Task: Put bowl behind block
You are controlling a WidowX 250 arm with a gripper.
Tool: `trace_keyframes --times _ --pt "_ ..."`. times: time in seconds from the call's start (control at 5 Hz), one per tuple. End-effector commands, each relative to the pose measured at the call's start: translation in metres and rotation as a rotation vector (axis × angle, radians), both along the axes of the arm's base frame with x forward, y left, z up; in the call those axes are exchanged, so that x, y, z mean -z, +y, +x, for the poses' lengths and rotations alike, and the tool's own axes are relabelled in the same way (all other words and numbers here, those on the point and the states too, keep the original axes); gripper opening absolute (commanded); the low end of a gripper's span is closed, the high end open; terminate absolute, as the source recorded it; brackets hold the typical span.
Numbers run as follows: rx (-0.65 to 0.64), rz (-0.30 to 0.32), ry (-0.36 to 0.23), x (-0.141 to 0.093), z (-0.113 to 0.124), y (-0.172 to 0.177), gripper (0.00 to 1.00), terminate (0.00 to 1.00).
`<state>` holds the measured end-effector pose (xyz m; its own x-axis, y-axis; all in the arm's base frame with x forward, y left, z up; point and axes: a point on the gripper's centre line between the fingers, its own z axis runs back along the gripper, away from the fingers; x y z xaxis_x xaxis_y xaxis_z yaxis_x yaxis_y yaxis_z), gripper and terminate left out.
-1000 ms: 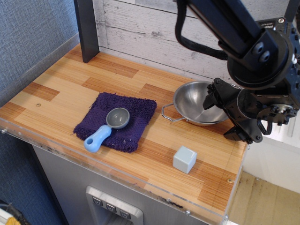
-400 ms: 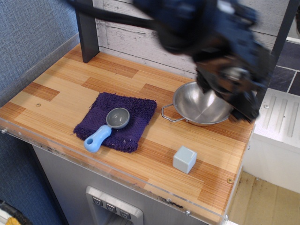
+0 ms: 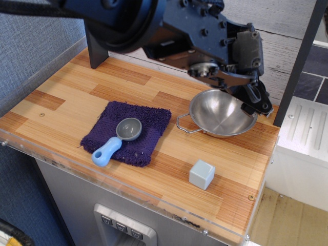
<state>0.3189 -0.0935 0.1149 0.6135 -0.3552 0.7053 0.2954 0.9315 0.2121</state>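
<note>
The shiny steel bowl [image 3: 221,114] stands upright on the wooden counter at the back right, its wire loop handle [image 3: 183,124] pointing left. The small pale grey-blue block [image 3: 201,174] sits nearer the front edge, so the bowl is behind it and slightly to the right, well apart. My gripper [image 3: 258,106] hangs over the bowl's far right rim, tilted down to the right. Its fingers are wide open and hold nothing. The dark arm stretches across the top of the view.
A purple towel [image 3: 134,130] lies left of centre with a grey scoop with a light-blue handle [image 3: 114,141] on it. A dark post [image 3: 95,38] stands at the back left. The counter's right edge [image 3: 266,164] is close to the bowl. A white plank wall is behind.
The arm has swung from the right side of the bowl up and leftward across the back. The gripper has come off the bowl's right rim. Bowl and block have not moved.
</note>
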Motion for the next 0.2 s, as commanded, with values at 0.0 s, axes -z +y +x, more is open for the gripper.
trace_keyframes --times 0.0 --pt "0.000 -0.013 -0.036 -0.0103 -0.0074 0.0046 1.00 1.00"
